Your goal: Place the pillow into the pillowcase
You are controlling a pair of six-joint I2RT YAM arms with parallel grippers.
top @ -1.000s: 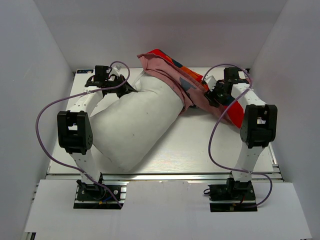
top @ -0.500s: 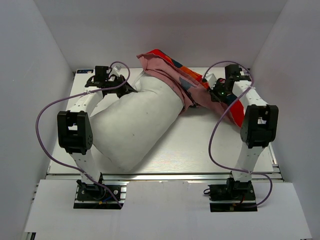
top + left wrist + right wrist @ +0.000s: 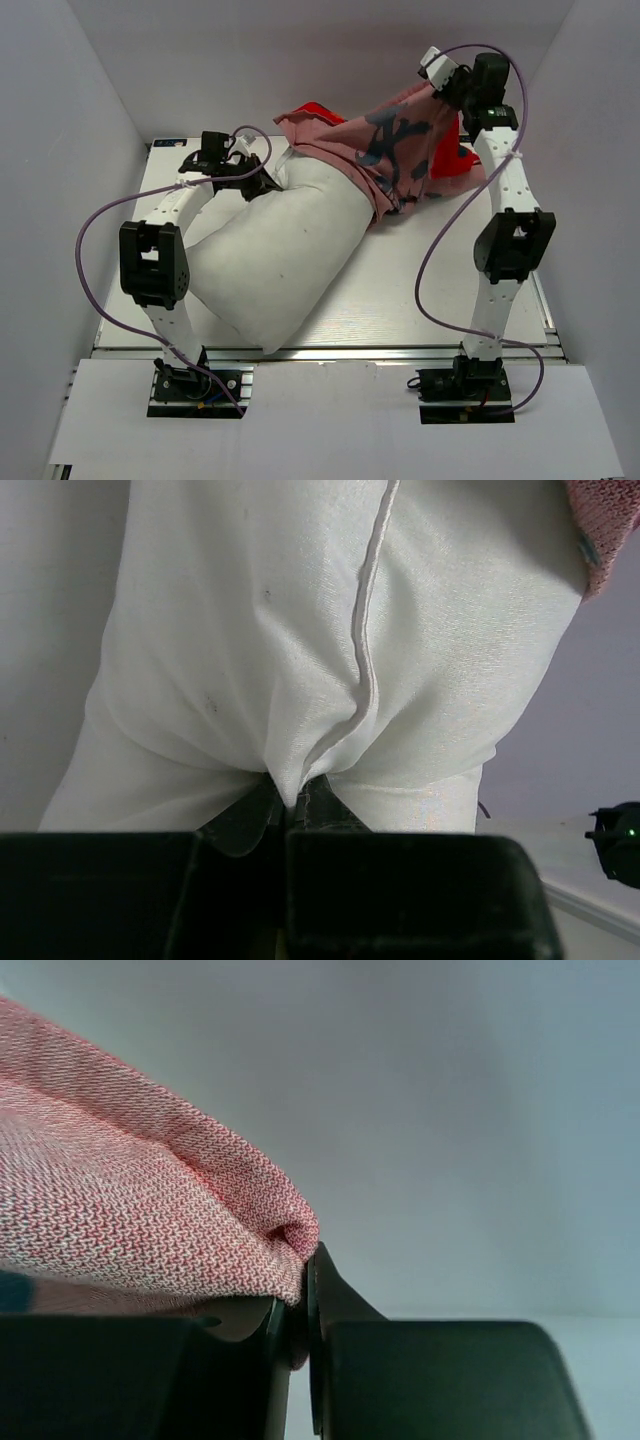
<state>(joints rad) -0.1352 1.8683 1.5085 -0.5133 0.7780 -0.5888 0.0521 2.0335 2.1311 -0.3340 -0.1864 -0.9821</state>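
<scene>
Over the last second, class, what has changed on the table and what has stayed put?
The right fingers, shut on the pillowcase, lifted its edge high and toward the back. The left fingers stayed clamped on the pillow, which barely shifted.

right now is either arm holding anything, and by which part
The left gripper pinches the pillow by a bunched fold at its seam. The right gripper pinches the pillowcase by a fabric edge, high above the table.
</scene>
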